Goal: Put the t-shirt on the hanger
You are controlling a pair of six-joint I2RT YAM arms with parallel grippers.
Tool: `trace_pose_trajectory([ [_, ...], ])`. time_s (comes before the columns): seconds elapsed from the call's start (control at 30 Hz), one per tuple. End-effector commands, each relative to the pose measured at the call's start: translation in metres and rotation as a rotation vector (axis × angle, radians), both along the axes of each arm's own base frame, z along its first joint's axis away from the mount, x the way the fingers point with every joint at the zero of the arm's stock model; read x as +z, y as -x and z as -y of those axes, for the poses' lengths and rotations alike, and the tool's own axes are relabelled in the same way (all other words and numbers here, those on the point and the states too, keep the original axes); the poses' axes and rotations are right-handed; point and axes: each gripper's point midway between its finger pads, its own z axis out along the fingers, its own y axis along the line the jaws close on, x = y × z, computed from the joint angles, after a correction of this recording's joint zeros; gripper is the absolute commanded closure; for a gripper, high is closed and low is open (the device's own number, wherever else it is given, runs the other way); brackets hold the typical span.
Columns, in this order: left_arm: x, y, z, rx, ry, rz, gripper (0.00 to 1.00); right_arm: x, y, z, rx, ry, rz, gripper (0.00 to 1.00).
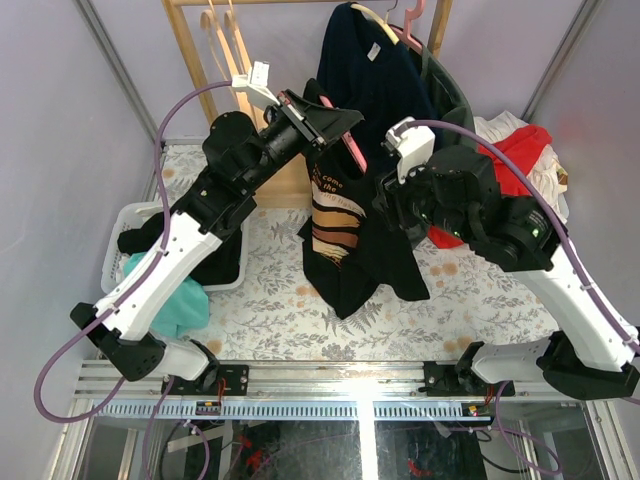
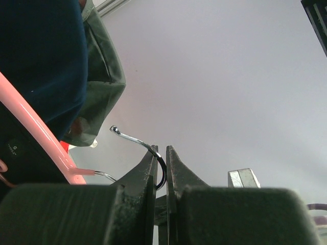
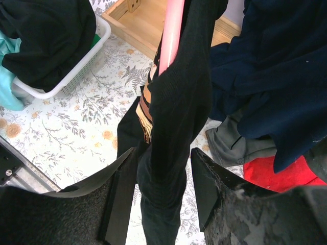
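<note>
The black t-shirt with its tan print hangs draped over the pink hanger, above the table. My left gripper is shut on the hanger's thin metal hook; the left wrist view shows the hook pinched between the fingertips and the pink arm at the left. My right gripper is at the shirt's right side. In the right wrist view its jaws stand open around a hanging fold of the black shirt, with a gap on the right side. The pink bar runs above.
A navy t-shirt and a grey-green garment hang on the wooden rack behind, with cream hangers. A red garment lies at the back right. A white basket of dark and teal clothes stands at the left.
</note>
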Motion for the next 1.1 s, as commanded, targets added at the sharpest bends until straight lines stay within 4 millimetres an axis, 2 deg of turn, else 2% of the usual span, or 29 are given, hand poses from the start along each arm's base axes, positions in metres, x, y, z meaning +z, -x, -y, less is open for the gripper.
trace_pose_trajectory([
  [0.0,0.061,0.011,-0.015,0.02,0.126,0.154,1.0,0.008,-0.012,-0.012,-0.002,-0.01,0.05,0.48],
  [0.2,0.064,0.009,-0.015,0.018,0.127,0.154,1.0,-0.002,-0.025,-0.017,-0.027,0.028,0.071,0.48],
  [0.33,0.063,0.007,-0.015,0.019,0.13,0.148,1.0,0.002,-0.034,-0.018,-0.054,0.026,0.114,0.52],
  [0.5,0.064,0.003,-0.014,0.021,0.132,0.145,1.0,0.005,-0.038,-0.016,-0.069,0.037,0.135,0.7],
  [0.63,0.065,0.0,-0.014,0.035,0.122,0.145,1.0,0.015,-0.034,-0.006,-0.081,0.033,0.156,0.98],
  [0.83,0.069,-0.003,-0.015,0.051,0.097,0.158,0.99,0.038,-0.017,0.003,-0.046,-0.008,0.155,1.0],
  [0.87,0.071,-0.003,-0.016,0.056,0.091,0.166,0.95,0.04,-0.015,0.004,-0.044,-0.008,0.148,1.0],
  [1.0,0.075,-0.006,-0.021,0.1,0.012,0.193,0.62,0.051,-0.003,0.006,-0.017,-0.027,0.108,1.0],
  [1.07,0.08,-0.004,-0.026,0.123,-0.022,0.222,0.5,0.056,0.002,0.01,-0.019,-0.037,0.088,1.0],
])
